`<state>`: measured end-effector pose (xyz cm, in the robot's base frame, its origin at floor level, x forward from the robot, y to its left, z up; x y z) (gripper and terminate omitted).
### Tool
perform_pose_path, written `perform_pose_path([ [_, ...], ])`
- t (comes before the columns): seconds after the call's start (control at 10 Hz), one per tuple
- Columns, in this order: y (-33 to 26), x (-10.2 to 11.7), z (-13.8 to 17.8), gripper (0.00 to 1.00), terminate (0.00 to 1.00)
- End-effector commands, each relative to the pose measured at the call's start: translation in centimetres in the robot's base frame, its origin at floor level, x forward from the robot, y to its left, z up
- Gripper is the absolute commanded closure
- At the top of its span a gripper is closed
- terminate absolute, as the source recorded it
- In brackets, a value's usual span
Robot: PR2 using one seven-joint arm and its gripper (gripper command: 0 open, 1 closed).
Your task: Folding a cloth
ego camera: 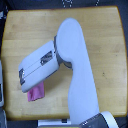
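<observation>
Only a small piece of the pink-magenta cloth (36, 93) shows in the exterior view, near the table's front edge on that view's left. The rest of it lies hidden under my white forearm and wrist housing (40, 65). The arm comes in from the bottom right, bends at the elbow (70, 35) and reaches down-left over the cloth. The gripper itself sits beneath the wrist housing, so its fingers do not show and I cannot tell whether they hold the cloth.
The wooden tabletop (105, 40) fills most of the frame, with dark floor beyond its rounded corners. A pale object (1, 85) sits at the left edge of the view. My arm's base (95, 120) is at the bottom right.
</observation>
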<state>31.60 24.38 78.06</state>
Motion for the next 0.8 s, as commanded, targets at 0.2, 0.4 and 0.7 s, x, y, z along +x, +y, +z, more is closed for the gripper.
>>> perform_pose_path([
  [0.2, -6.8, 6.4, 8.2, 0.0, 0.0],
  [0.4, -10.6, 9.2, 11.1, 0.0, 0.0],
  [0.7, -14.6, 12.1, 13.2, 0.0, 0.0],
])
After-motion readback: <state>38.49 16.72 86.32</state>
